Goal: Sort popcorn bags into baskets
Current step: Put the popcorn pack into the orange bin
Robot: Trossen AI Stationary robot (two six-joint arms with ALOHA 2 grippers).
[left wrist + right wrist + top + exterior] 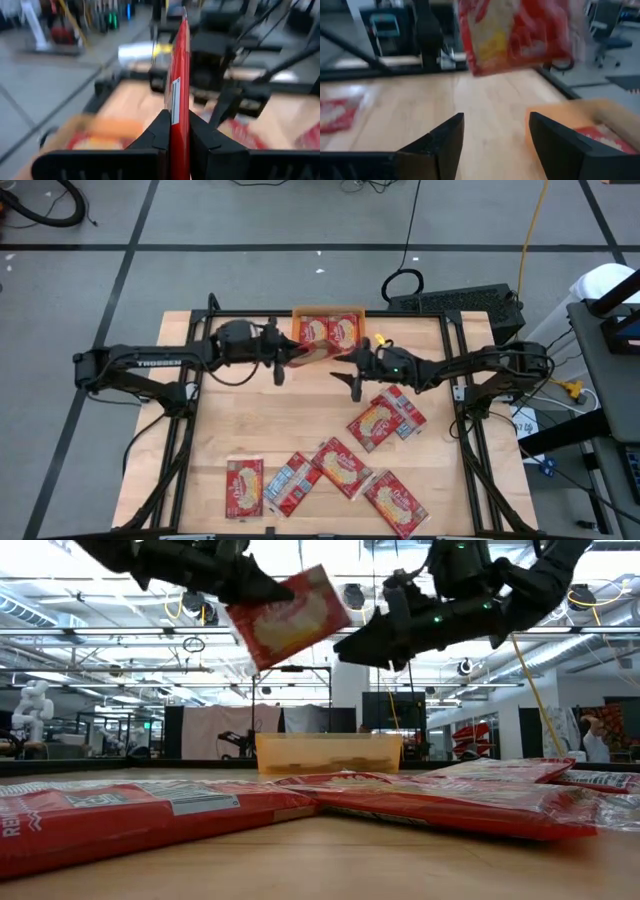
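Left gripper [283, 360] pinched tight on one red bag [309, 354], held up in the air on its thin edge, with the orange bin [327, 311] just beside it at about one o'clock in the high view. Right gripper [352, 366] wide apart and holding nothing, at about three o'clock from that bag and close to it, so left arm nearer to the bin for the drop. More bags [383, 418] flat on the table [230, 420] toward six o'clock, well apart from the bin, and nearest to the right gripper for picking.
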